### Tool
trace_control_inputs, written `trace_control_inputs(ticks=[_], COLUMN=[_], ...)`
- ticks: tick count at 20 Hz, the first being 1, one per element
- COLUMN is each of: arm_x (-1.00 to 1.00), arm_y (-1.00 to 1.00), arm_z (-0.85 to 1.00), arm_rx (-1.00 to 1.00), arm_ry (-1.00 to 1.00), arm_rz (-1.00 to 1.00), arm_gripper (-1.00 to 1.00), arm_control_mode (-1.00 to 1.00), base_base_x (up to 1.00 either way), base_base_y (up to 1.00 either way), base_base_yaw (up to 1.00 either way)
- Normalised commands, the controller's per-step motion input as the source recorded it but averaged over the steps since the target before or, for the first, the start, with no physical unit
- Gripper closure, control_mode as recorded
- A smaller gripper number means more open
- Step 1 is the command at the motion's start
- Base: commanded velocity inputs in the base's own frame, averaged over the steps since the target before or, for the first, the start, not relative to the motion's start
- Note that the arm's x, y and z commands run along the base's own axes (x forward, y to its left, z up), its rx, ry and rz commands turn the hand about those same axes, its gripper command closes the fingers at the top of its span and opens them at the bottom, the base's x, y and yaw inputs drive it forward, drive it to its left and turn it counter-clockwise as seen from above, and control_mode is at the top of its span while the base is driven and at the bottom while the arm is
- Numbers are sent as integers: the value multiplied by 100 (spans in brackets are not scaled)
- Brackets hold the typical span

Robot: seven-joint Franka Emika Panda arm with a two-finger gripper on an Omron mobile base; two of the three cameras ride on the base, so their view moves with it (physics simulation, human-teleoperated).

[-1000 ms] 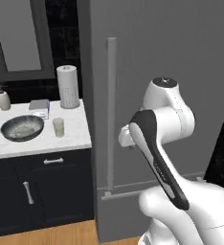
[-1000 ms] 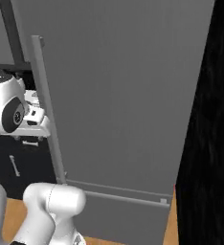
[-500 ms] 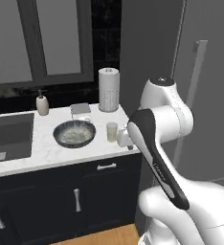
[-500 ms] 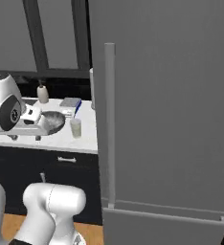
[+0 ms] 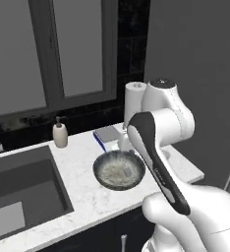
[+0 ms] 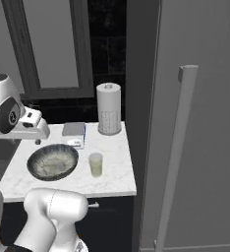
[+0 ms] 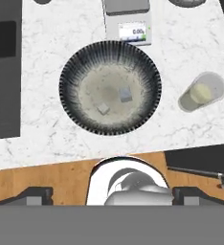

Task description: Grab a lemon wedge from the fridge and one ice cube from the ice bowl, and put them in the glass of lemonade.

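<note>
The ice bowl [image 7: 110, 86] has been brought under the claw [image 7: 111, 196] by the base's drive away from the fridge [image 6: 195, 123]; two cubes lie inside. The glass of lemonade [image 7: 202, 92] stands just beside it on the bench [image 7: 42, 129]. The claw is spread wide, empty.

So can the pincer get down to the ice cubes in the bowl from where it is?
Probably yes. In the hand view the ice bowl lies right below with two ice cubes exposed, nothing over them. The glass of lemonade stands apart to one side.
</note>
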Motion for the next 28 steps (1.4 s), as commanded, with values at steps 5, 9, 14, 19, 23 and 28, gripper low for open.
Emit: trace_control_inputs(ticks=[5,9,14,19,23,28], arm_x=[80,69,62,57,68,12], arm_y=[57,45,18,2,-28,-35], arm_z=[-80,-82,-68,-34,-22,-35], arm_rx=[-11,-7,0,0,0,6], arm_ry=[16,14,0,-5,2,2], arm_rz=[-24,-23,-2,16,-7,-8], arm_gripper=[-100,-100,-100,-100,-100,-100], arm_control_mode=[-100,-100,-100,-100,-100,-100], base_base_x=[20,0,0,0,0,0], base_base_y=[12,0,0,0,0,0], base_base_yaw=[-6,0,0,0,0,0])
